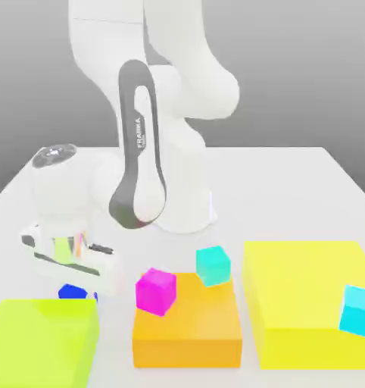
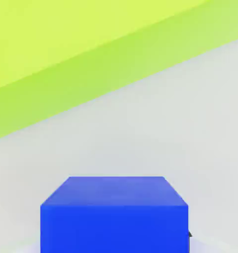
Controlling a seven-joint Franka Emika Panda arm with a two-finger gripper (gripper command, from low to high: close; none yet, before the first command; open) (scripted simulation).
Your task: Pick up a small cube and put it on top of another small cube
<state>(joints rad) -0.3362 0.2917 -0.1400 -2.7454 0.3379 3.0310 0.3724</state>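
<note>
Where the gripper (image 1: 78, 294) is clenched on the blue cube (image 1: 72, 292), behind the near-left lime block (image 1: 42, 341), magenta (image 1: 156, 292) and turquoise cubes (image 1: 213, 266) at the central orange block (image 1: 187, 333), cyan cube (image 1: 359, 311) at the right yellow block (image 1: 310, 303).

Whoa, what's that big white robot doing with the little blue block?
The robot arm has its hand down by the small blue cube, behind the lime green block, and looks to be gripping it. The job is to put one small cube on another, and that isn't done yet. A pink cube and a teal cube are at the orange block.
</note>
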